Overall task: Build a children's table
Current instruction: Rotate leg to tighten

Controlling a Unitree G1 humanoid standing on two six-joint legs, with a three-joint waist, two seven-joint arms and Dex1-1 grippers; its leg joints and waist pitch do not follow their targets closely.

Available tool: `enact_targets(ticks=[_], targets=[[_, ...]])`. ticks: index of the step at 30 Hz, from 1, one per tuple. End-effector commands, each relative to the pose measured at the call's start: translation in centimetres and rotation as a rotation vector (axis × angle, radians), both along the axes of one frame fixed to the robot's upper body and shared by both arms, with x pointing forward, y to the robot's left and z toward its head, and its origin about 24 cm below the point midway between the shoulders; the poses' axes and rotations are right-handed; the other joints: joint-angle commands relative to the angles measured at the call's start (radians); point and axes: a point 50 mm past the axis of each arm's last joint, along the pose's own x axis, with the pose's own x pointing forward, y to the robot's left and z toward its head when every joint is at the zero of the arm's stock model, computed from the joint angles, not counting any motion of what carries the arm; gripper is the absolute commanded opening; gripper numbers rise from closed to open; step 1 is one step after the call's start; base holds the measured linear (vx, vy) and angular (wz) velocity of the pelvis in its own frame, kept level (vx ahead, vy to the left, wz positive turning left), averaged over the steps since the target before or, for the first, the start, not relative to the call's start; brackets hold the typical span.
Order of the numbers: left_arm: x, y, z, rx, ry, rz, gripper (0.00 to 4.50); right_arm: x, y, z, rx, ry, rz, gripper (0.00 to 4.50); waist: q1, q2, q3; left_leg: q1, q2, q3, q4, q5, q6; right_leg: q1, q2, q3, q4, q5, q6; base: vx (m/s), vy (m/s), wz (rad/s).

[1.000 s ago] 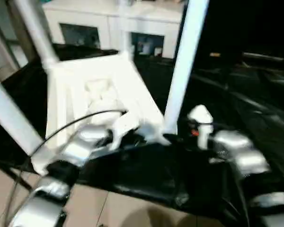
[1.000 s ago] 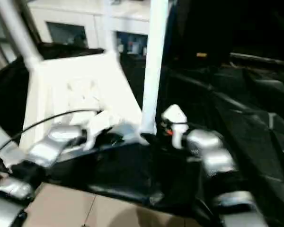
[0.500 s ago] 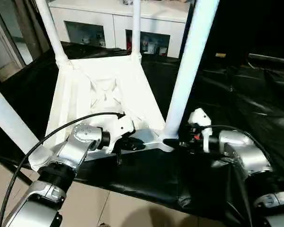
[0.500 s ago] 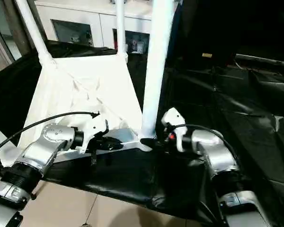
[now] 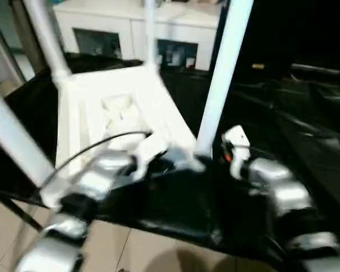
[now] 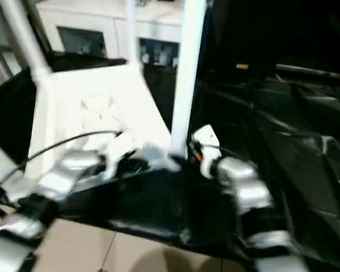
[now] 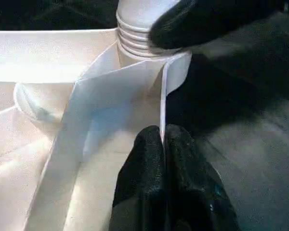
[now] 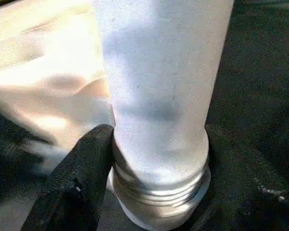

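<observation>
On a black-draped worktop (image 5: 306, 141), the upturned tabletop (image 5: 119, 113) stands; left pincer (image 7: 163, 139) pinches its rim, right pincer (image 8: 154, 163) clasps the four-o'clock leg (image 5: 221, 79).

L arm (image 5: 96, 181): forearm angled inward, reaching forward | L gripper (image 7: 164, 137): fingers pressed together, pinching a thin edge | R arm (image 5: 275, 187): reaching forward, bent inward | R gripper (image 8: 154, 159): fingers (image 8: 84, 163) closed, one each side of a leg's base
</observation>
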Motion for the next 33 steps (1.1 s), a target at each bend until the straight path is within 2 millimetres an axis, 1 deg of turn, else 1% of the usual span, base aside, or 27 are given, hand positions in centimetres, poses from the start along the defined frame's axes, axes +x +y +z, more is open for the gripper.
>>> enact_targets(ticks=[1, 2, 3, 4, 5, 6, 7, 8, 9, 10, 11, 13, 15, 16, 17, 18, 19, 20, 21, 22, 23, 24, 26, 27, 29, 31, 33], targets=[[0.7, -0.4, 0.5, -0.018, -0.029, 0.081, 0.00, -0.5, -0.4, -2.0, -0.057, 0.090, -0.100, 2.65, -0.004, 0.001, -0.060, 0.013, 0.014, -0.007, -0.073, -0.267, -0.008, 0.042, -0.057, 0.039, -0.100, -0.415, -0.139, 0.000, 0.000, 0.00], [0.8, -1.6, 0.5, -0.021, -0.048, 0.094, 0.00, -0.5, 1.0, -2.1, -0.072, 0.064, -0.109, 2.65, -0.005, 0.000, -0.062, 0.013, 0.014, -0.008, -0.073, -0.272, -0.007, 0.044, -0.058, 0.039, -0.102, -0.412, -0.132, 0.000, 0.000, 0.00], [0.7, -2.2, 0.6, -0.019, -0.064, 0.071, 0.00, -0.6, 2.0, -2.0, -0.068, 0.041, -0.076, 2.65, -0.006, 0.002, -0.062, 0.012, 0.013, -0.009, -0.074, -0.285, 0.000, 0.041, -0.058, 0.038, -0.104, -0.412, -0.132, 0.000, 0.000, 0.00], [0.7, -2.4, 0.6, -0.018, -0.069, 0.063, 0.00, -0.7, 2.2, -2.0, -0.063, 0.036, -0.064, 2.65, -0.005, 0.001, -0.063, 0.013, 0.014, -0.010, -0.074, -0.287, 0.003, 0.044, -0.059, 0.038, -0.104, -0.408, -0.132, 0.000, 0.000, 0.00], [0.7, -2.4, 0.6, -0.018, -0.069, 0.063, 0.00, -0.7, 2.2, -2.0, -0.063, 0.036, -0.064, 2.65, -0.006, 0.000, -0.063, 0.011, 0.014, -0.010, -0.074, -0.283, 0.007, 0.045, -0.059, 0.039, -0.103, -0.400, -0.133, 0.000, 0.000, 0.00], [0.6, -2.6, 0.7, -0.031, -0.064, 0.045, 0.00, -0.8, 2.7, -1.7, -0.047, 0.015, -0.045, 2.65, -0.005, 0.004, -0.065, 0.009, 0.015, -0.010, -0.074, -0.276, 0.011, 0.046, -0.058, 0.039, -0.099, -0.377, -0.139, 0.000, 0.000, 0.00], [0.6, -2.6, 0.7, -0.031, -0.064, 0.045, 0.00, -0.8, 2.7, -1.7, -0.047, 0.015, -0.045, 2.65, -0.005, 0.003, -0.064, 0.008, 0.015, -0.010, -0.074, -0.275, 0.015, 0.047, -0.058, 0.040, -0.098, -0.357, -0.145, 0.000, 0.000, 0.00], [0.5, -2.6, 0.7, -0.031, -0.064, 0.044, 0.00, -0.8, 2.7, -1.7, -0.045, 0.013, -0.044, 3.00, -0.006, 0.003, -0.064, 0.007, 0.014, -0.009, -0.075, -0.274, 0.018, 0.048, -0.057, 0.039, -0.097, -0.348, -0.150, 0.000, 0.000, 0.00], [0.5, -2.6, 0.8, -0.039, -0.066, 0.021, 0.00, -0.8, 2.8, -1.3, 0.001, 0.000, -0.031, 3.21, -0.006, 0.003, -0.064, 0.007, 0.015, -0.009, -0.075, -0.274, 0.019, 0.049, -0.058, 0.039, -0.097, -0.348, -0.151, 0.000, 0.000, 0.00], [0.5, -2.5, 0.8, -0.039, -0.067, 0.019, 0.00, -0.7, 2.8, -1.2, 0.007, -0.001, -0.032, 3.35, -0.005, 0.003, -0.064, 0.008, 0.015, -0.009, -0.075, -0.276, 0.021, 0.048, -0.059, 0.039, -0.098, -0.355, -0.151, 0.000, 0.000, 0.00], [0.4, -2.2, 0.8, -0.043, -0.072, 0.004, 0.00, -0.6, 2.7, -0.8, 0.034, -0.016, -0.024, 3.37, -0.005, 0.000, -0.064, 0.008, 0.015, -0.009, -0.075, -0.277, 0.023, 0.048, -0.059, 0.039, -0.099, -0.357, -0.151, 0.000, 0.000, 0.00], [0.4, -1.9, 0.8, -0.047, -0.069, -0.004, 0.00, -0.5, 2.5, -0.5, 0.038, -0.028, -0.008, 3.57, -0.006, 0.002, -0.064, 0.005, 0.016, -0.010, -0.075, -0.272, 0.026, 0.050, -0.059, 0.039, -0.096, -0.350, -0.152, 0.000, 0.000, 0.00], [-0.2, -0.6, 0.8, -0.050, -0.074, -0.086, 0.00, -0.4, 1.3, 0.4, 0.012, -0.049, 0.117, 3.82, -0.005, 0.000, -0.064, 0.004, 0.016, -0.010, -0.074, -0.266, 0.032, 0.053, -0.060, 0.039, -0.095, -0.341, -0.157, 0.000, 0.000, 0.00], [-0.3, -0.3, 0.9, -0.046, -0.079, -0.111, 0.00, -0.5, 0.9, 0.5, 0.003, -0.048, 0.150, 3.82, -0.005, 0.000, -0.064, 0.003, 0.016, -0.009, -0.074, -0.265, 0.042, 0.054, -0.060, 0.039, -0.096, -0.333, -0.161, 0.000, 0.000, 0.00], [-0.5, -0.1, 0.9, -0.049, -0.081, -0.137, 0.00, -0.5, 0.6, 0.6, -0.002, -0.041, 0.184, 3.82, -0.006, -0.003, -0.064, -0.001, 0.017, -0.010, -0.074, -0.257, 0.046, 0.056, -0.060, 0.039, -0.092, -0.323, -0.165, 0.000, 0.000, 0.00], [-0.7, 0.4, 0.9, -0.055, -0.062, -0.147, 0.00, -0.8, 0.2, 0.8, -0.019, -0.035, 0.249, 3.82, -0.006, 0.000, -0.065, 0.001, 0.019, -0.010, -0.073, -0.247, 0.048, 0.055, -0.061, 0.040, -0.091, -0.313, -0.171, 0.000, 0.000, 0.00], [-0.7, 0.5, 0.9, -0.058, -0.057, -0.151, 0.00, -0.9, 0.0, 0.8, -0.026, -0.034, 0.271, 3.82, -0.004, 0.000, -0.066, 0.001, 0.020, -0.009, -0.072, -0.241, 0.048, 0.056, -0.062, 0.040, -0.089, -0.299, -0.177, 0.000, 0.000, 0.00], [-0.9, 1.0, 0.9, -0.062, -0.048, -0.173, 0.00, -1.3, -0.7, 0.9, -0.049, -0.021, 0.342, 3.82, -0.003, 0.001, -0.068, 0.001, 0.021, -0.008, -0.071, -0.217, 0.052, 0.055, -0.061, 0.042, -0.083, -0.258, -0.190, 0.000, 0.000, 0.00], [-1.1, 1.4, 1.0, -0.061, -0.044, -0.188, 0.00, -1.5, -1.1, 1.0, -0.061, -0.015, 0.381, 3.82, -0.002, -0.001, -0.067, 0.003, 0.021, -0.006, -0.070, -0.220, 0.057, 0.054, -0.060, 0.040, -0.085, -0.255, -0.196, 0.000, 0.000, 0.00], [-1.2, 1.7, 0.9, -0.053, -0.042, -0.201, 0.00, -1.6, -1.6, 1.1, -0.070, -0.009, 0.398, 3.82, 0.003, -0.001, -0.067, 0.001, 0.023, -0.008, -0.070, -0.215, 0.060, 0.057, -0.060, 0.041, -0.080, -0.241, -0.200, 0.000, 0.000, 0.00], [-1.3, 2.0, 0.9, -0.046, -0.040, -0.209, 0.00, -1.6, -1.9, 1.2, -0.076, -0.005, 0.408, 3.82, 0.005, 0.002, -0.067, 0.000, 0.024, -0.007, -0.070, -0.208, 0.061, 0.056, -0.060, 0.041, -0.078, -0.227, -0.206, 0.000, 0.000, 0.00], [-1.5, 2.2, 0.9, -0.048, -0.030, -0.222, 0.00, -1.7, -2.4, 1.4, -0.072, 0.003, 0.424, 3.82, 0.006, 0.001, -0.067, 0.002, 0.024, -0.006, -0.069, -0.207, 0.061, 0.055, -0.059, 0.042, -0.077, -0.219, -0.211, 0.000, 0.000, 0.00], [-1.8, 2.5, 1.0, -0.060, -0.014, -0.247, 0.00, -1.7, -2.8, 1.6, -0.065, 0.012, 0.444, 3.82, 0.008, 0.001, -0.069, 0.001, 0.023, -0.005, -0.068, -0.202, 0.061, 0.058, -0.060, 0.042, -0.074, -0.207, -0.218, 0.000, 0.000, 0.00], [-2.1, 2.6, 1.0, -0.069, -0.004, -0.268, 0.00, -1.8, -3.1, 1.6, -0.064, 0.020, 0.464, 3.82, 0.011, 0.001, -0.069, 0.001, 0.024, -0.004, -0.067, -0.195, 0.064, 0.057, -0.060, 0.041, -0.073, -0.197, -0.224, 0.000, 0.000, 0.00], [-2.2, 2.7, 1.0, -0.074, 0.000, -0.278, 0.00, -1.9, -3.2, 1.6, -0.069, 0.027, 0.479, 3.82, 0.014, 0.001, -0.069, 0.002, 0.025, -0.003, -0.067, -0.190, 0.062, 0.056, -0.059, 0.041, -0.071, -0.193, -0.226, 0.000, 0.000, 0.00], [-2.3, 2.8, 1.0, -0.075, 0.003, -0.282, 0.00, -1.9, -3.2, 1.5, -0.077, 0.030, 0.488, 3.56, 0.013, 0.000, -0.070, 0.002, 0.025, -0.003, -0.067, -0.191, 0.058, 0.056, -0.060, 0.041, -0.071, -0.194, -0.226, 0.000, 0.000, 0.00], [-2.3, 2.8, 1.0, -0.075, 0.003, -0.283, 0.00, -2.0, -3.2, 1.5, -0.079, 0.031, 0.492, 3.49, 0.014, 0.000, -0.068, 0.003, 0.024, -0.002, -0.067, -0.195, 0.057, 0.055, -0.059, 0.041, -0.073, -0.205, -0.223, 0.000, 0.000, 0.00]])
